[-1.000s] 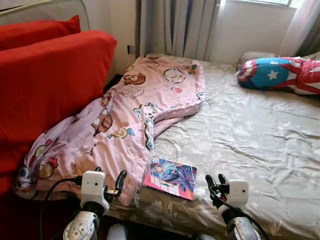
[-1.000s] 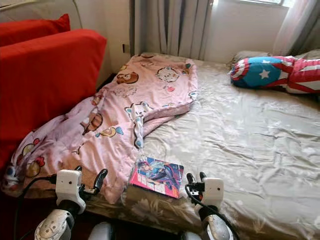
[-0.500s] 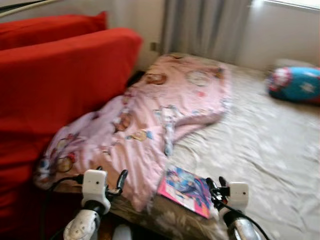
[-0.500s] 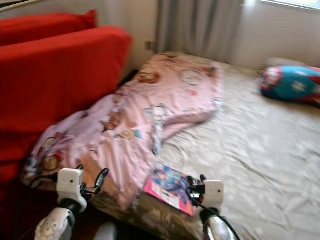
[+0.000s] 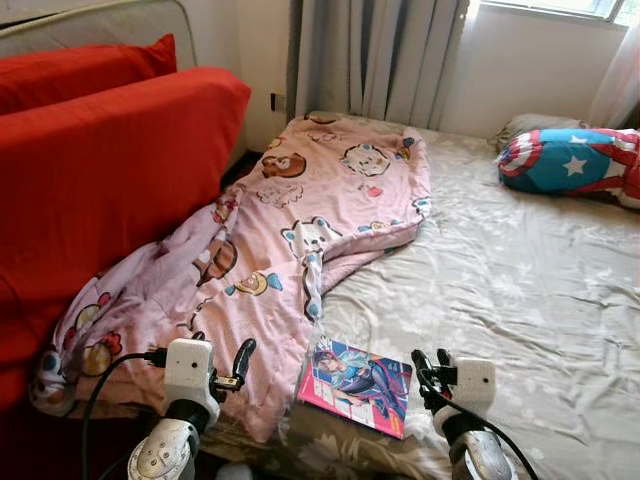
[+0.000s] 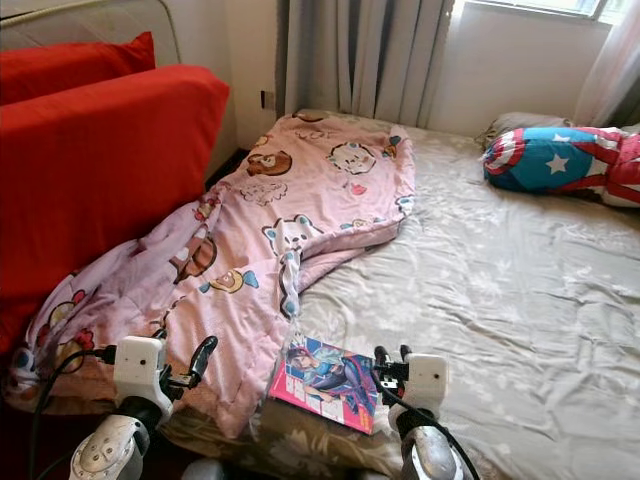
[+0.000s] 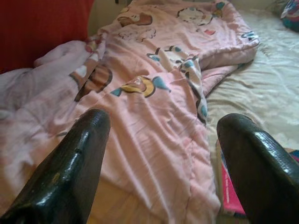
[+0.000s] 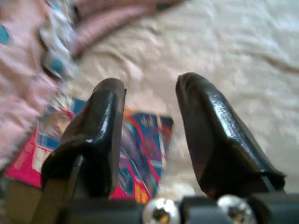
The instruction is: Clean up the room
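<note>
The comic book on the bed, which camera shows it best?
The left eye view: the comic book lies whole and sharp on the bed's near edge beside the pink blanket. The right eye view matches. The right wrist view blurs it behind the fingers; the left wrist catches one edge.

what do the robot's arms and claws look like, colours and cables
Both arms are silver metal tubes ending in white boxy wrist blocks. Each claw, the left claw and right claw, has two long glossy black fingers. A black cable loops from each wrist block. Silver screws sit at the right claw's base.

head eyes look down at bed (image 5: 520,290), wrists close, sharing book (image 5: 358,384)
</note>
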Controlling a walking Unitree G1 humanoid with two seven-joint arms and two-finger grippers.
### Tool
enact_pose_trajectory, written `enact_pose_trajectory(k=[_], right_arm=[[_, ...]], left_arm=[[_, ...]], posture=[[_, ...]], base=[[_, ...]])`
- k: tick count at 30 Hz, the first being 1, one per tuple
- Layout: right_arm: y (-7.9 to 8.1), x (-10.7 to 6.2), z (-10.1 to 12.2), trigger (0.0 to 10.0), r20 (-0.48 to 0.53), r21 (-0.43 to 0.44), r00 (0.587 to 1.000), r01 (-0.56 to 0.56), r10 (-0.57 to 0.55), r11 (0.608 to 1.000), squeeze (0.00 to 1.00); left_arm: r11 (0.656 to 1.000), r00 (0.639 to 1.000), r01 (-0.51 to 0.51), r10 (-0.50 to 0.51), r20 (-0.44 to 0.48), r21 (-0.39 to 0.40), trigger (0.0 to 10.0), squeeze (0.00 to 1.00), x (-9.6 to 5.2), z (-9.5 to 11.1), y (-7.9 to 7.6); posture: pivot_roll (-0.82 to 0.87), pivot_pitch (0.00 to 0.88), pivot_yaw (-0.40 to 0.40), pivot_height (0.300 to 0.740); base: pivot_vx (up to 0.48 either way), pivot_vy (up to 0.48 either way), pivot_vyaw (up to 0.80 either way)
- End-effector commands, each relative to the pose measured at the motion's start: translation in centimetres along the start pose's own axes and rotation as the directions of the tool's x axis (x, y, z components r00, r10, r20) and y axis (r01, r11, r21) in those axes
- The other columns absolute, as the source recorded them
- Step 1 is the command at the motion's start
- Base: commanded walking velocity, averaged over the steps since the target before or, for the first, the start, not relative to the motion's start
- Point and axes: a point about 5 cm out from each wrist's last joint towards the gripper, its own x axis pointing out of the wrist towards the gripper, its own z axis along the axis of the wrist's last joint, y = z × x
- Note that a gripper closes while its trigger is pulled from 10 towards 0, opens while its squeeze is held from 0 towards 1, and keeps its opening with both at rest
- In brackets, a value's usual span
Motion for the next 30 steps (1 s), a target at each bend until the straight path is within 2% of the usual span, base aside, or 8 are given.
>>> enact_pose_trajectory(k=[1,3,5,6,17,18,19,30], right_arm=[[-0.9,0.1,-0.8,10.0,-0.077,-0.003,0.996,0.038,-0.038,0.999,0.0],[-1.0,0.1,-1.2,10.0,-0.108,-0.006,0.993,0.039,-0.04,0.999,0.0],[-2.0,0.7,-2.1,10.0,-0.21,0.062,0.972,0.124,-0.108,0.99,0.01],[-2.4,0.9,-2.7,10.0,-0.28,0.122,0.949,0.186,-0.146,0.975,1.0],[-2.3,2.0,-2.6,10.0,-0.381,0.237,0.911,0.264,-0.16,0.935,1.0],[-2.2,2.1,-2.5,10.0,-0.383,0.234,0.911,0.256,-0.153,0.938,0.32],[-2.1,2.3,-2.3,10.0,-0.382,0.239,0.912,0.251,-0.147,0.938,0.0],[-2.4,2.7,-1.8,10.0,-0.385,0.248,0.907,0.278,-0.169,0.928,0.0]], left_arm=[[1.0,1.0,0.011,-0.011,0.004,0.001,10.0,0.0,0.2,0.2,-0.2],[1.0,1.0,0.012,-0.012,0.004,0.0,10.0,0.0,0.3,0.3,-0.3],[1.0,1.0,0.013,-0.013,0.005,0.003,10.0,0.0,0.8,0.5,0.0],[1.0,1.0,0.016,-0.016,0.001,0.007,10.0,0.0,1.0,0.6,0.1],[0.999,1.0,0.014,-0.014,-0.006,0.036,10.0,0.0,0.7,1.2,0.8],[0.999,1.0,0.014,-0.014,-0.011,0.037,10.0,0.0,0.4,1.2,0.8],[0.999,1.0,0.014,-0.013,-0.016,0.037,10.0,0.0,0.1,1.2,0.8],[0.999,0.998,0.013,-0.012,-0.057,0.03,10.0,0.0,-2.2,1.0,0.4]], posture=[[0.09,0.0,-0.075,0.633],[0.1,0.0,-0.073,0.633],[0.11,0.0,-0.071,0.633],[0.11,0.002,-0.066,0.633],[0.15,0.115,-0.05,0.633],[0.15,0.12,-0.05,0.633],[0.15,0.136,-0.049,0.633],[0.18,0.215,-0.042,0.633]], base=[[0.0,0.0,0.0],[0.0,0.0,0.0],[0.0,0.0,0.0],[0.0,0.0,0.0],[0.0,0.0,0.0],[0.0,0.0,0.0],[0.0,0.0,0.0],[0.0,0.0,0.0]])
